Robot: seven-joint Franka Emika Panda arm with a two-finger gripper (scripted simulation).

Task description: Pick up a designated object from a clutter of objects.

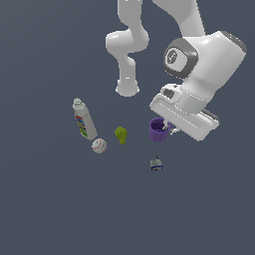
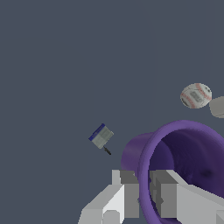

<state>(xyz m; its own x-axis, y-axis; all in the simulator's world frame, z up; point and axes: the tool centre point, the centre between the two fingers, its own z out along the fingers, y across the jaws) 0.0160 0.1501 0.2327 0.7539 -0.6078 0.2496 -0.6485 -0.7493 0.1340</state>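
Now, my fingers (image 2: 144, 197): clamped on the purple cup's (image 1: 158, 130) rim, one inside, one outside.
Cup: tilted.
Nearby: grey-blue gadget (image 1: 157, 164), yellow-green lump (image 1: 121, 134).

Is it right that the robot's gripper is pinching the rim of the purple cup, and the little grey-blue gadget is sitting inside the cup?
Not quite. The gripper does pinch the rim of the purple cup, one finger inside and one outside. But the grey-blue gadget is outside the cup, lying apart from it on the floor, as both the wrist view and the exterior view show.
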